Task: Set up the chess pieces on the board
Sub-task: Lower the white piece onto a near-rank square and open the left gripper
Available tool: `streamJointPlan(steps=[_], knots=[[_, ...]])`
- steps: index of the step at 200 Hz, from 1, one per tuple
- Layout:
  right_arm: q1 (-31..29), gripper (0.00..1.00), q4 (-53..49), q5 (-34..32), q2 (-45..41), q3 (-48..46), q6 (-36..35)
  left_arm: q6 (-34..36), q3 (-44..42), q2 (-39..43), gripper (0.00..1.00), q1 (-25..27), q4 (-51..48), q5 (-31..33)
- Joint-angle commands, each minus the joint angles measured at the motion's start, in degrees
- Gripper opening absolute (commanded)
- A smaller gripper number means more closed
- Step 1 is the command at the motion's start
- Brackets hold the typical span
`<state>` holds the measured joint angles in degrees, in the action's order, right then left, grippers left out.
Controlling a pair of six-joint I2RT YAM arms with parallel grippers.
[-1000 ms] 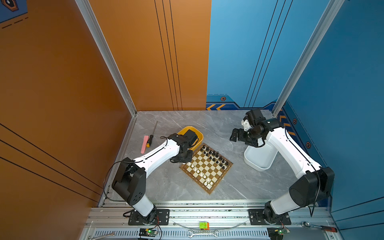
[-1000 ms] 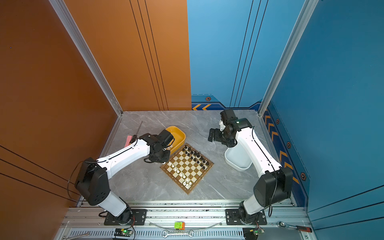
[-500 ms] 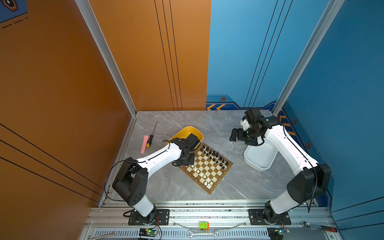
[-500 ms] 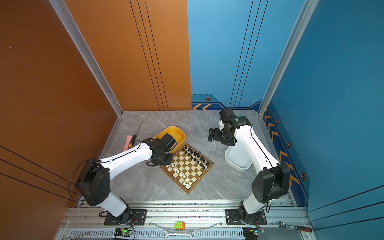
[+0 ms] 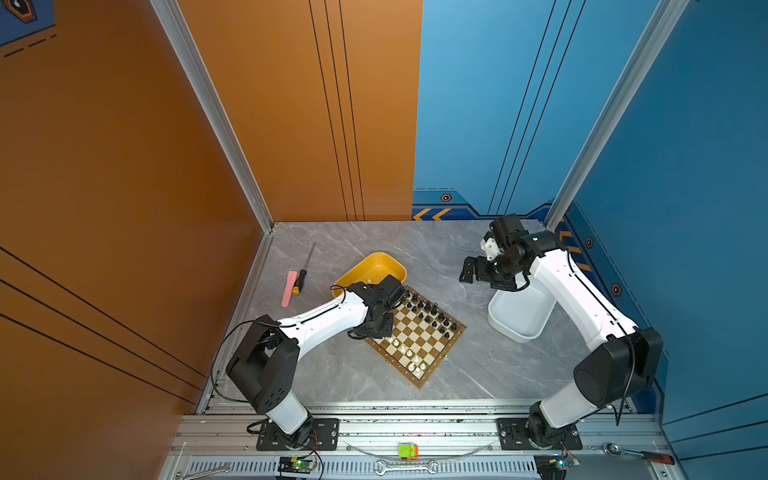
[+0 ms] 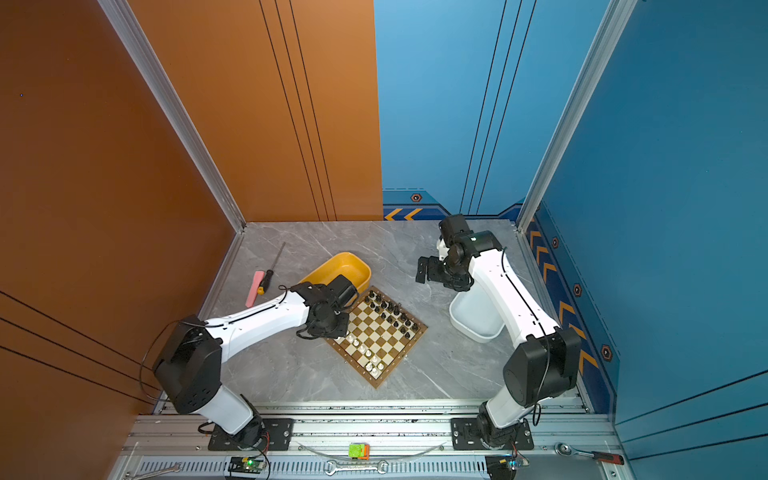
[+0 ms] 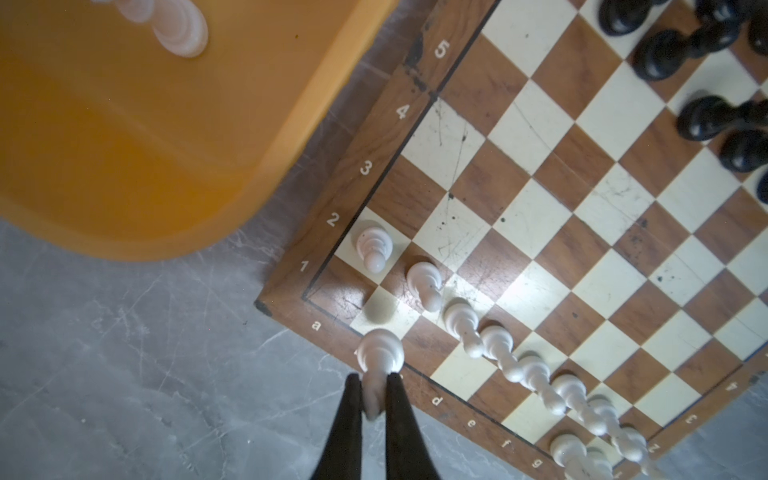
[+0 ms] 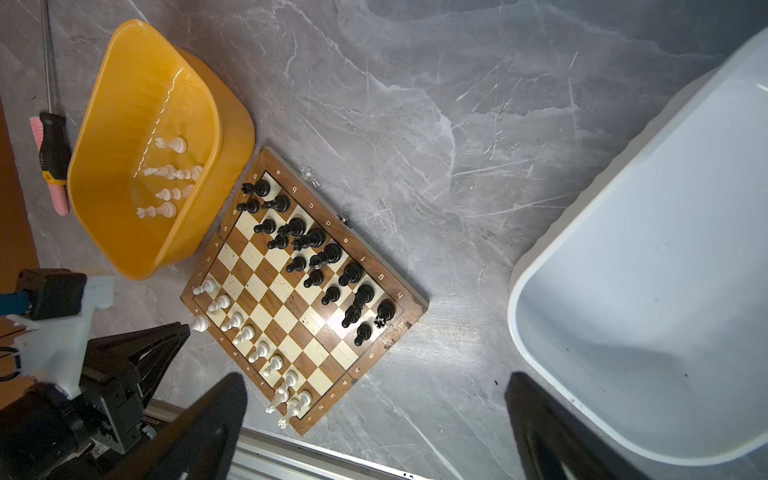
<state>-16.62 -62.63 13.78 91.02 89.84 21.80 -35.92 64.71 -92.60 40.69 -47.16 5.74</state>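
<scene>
The left arm (image 5: 320, 320) is stretched low towards the board's (image 5: 420, 384) left corner, wrist tipped down. The left pincer (image 7: 372, 384) is clamped on a white piece (image 7: 380, 353) by its top, held at the board's lettered border beside the corner squares; contact with the board cannot be told. White pawns (image 8: 248, 332) are lined along that side of the board, black pieces (image 8: 328, 253) along the opposite side. Beyond the board's right, the right arm (image 5: 582, 299) is raised with elbow bent above the white tray (image 5: 515, 332), and the right pincer (image 8: 376, 380) is spread wide with nothing in it.
</scene>
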Motion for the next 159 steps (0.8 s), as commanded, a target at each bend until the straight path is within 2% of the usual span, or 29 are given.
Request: streamJointPlan(steps=[1, 159], knots=[[-0.1, 1.0, -2.3, 0.1, -0.3, 0.4, -1.2, -1.1, -0.6, -1.3, 0.08, 0.9, 0.4, -0.6], [0.8, 1.0, -2.9, -0.6, -2.4, -1.1, -1.2, -2.6, 0.2, -3.3, 0.09, 3.7, 0.7, -1.3]])
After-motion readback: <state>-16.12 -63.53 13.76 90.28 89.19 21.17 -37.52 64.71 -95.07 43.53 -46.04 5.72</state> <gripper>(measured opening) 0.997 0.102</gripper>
